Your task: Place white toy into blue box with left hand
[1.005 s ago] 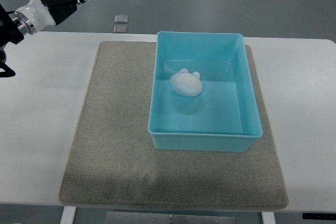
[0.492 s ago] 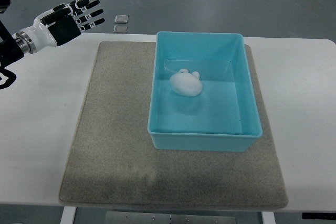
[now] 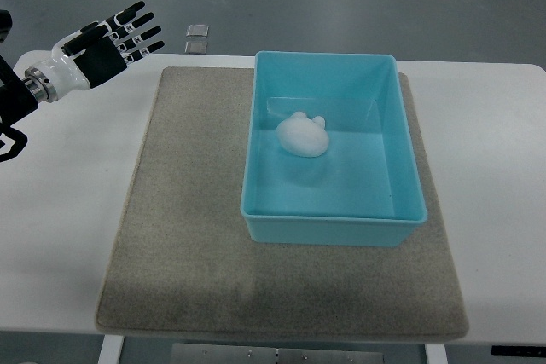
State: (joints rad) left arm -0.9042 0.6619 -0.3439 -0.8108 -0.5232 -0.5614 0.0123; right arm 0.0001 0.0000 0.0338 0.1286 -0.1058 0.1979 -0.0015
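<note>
Resting inside the blue box (image 3: 401, 215) is the white toy (image 3: 302, 135), while the left hand (image 3: 104, 43) hovers far left over the counter (image 3: 68, 193), fingers spread wide, empty.

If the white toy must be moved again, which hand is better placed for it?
The left hand: it is the only hand in view, fingers open, at the table's far left. The white toy already lies inside the blue plastic box.

White toy (image 3: 302, 135) inside blue box (image 3: 401, 110); left hand (image 3: 107, 45) spread, well apart.
</note>
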